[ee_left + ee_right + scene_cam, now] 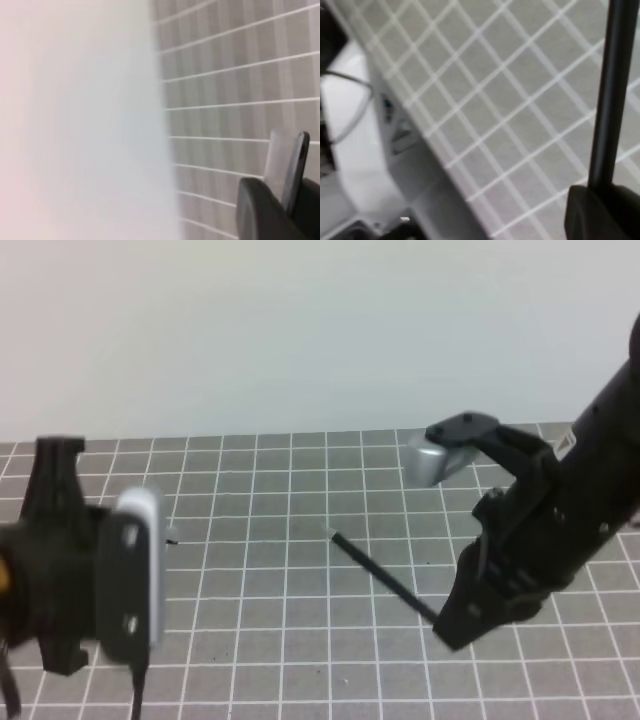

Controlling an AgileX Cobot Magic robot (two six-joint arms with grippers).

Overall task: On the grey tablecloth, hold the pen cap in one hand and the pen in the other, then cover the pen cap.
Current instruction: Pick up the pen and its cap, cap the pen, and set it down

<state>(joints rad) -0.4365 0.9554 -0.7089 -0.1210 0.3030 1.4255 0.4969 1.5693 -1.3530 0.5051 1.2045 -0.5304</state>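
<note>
Clearly, the slim black pen (pixel 385 576) is clamped in the right jaws; left jaws closed.

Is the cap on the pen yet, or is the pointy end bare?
Bare. The pen sticks out of the shut right gripper with its pale tip uncovered, pointing toward the left gripper; no cap on it.

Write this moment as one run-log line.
right hand: shut on pen | pen: lifted, tip toward left hand | left hand: shut, cap unseen
</note>
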